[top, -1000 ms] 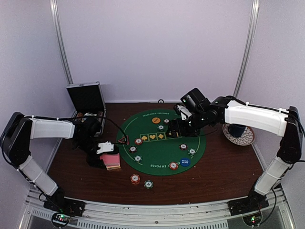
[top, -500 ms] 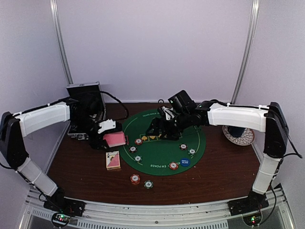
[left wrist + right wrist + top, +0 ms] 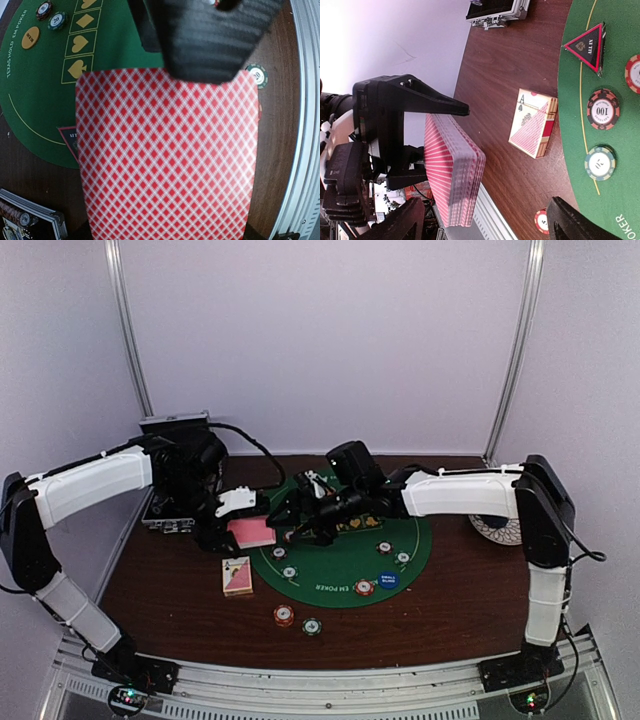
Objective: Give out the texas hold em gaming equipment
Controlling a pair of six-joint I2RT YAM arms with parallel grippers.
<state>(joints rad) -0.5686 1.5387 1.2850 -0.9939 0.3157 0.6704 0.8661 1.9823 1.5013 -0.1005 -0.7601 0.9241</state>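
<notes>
My left gripper [image 3: 245, 531] is shut on a deck of pink-backed playing cards [image 3: 252, 532], held above the table at the left rim of the green mat [image 3: 335, 585]. The deck's checked back [image 3: 167, 155] fills the left wrist view. My right gripper [image 3: 298, 522] is open right beside it. In the right wrist view the deck's free end [image 3: 455, 175] lies between that gripper's spread fingers [image 3: 570, 220], apart from them. Striped chips [image 3: 284, 616] [image 3: 603, 109], a red triangle [image 3: 585, 46], a blue disc [image 3: 388, 580] and an orange disc [image 3: 30, 37] lie on and near the mat.
A card box [image 3: 237, 576] lies on the wood left of the mat. The black silver-edged case [image 3: 170, 522] stands open at the back left. A patterned plate [image 3: 497, 529] sits at the right, behind my right arm. Two chips [image 3: 312, 626] lie in front of the mat.
My left gripper has lifted the deck away from the card box and carried it right, to the mat's edge. My right arm has swung left across the mat to meet it.
</notes>
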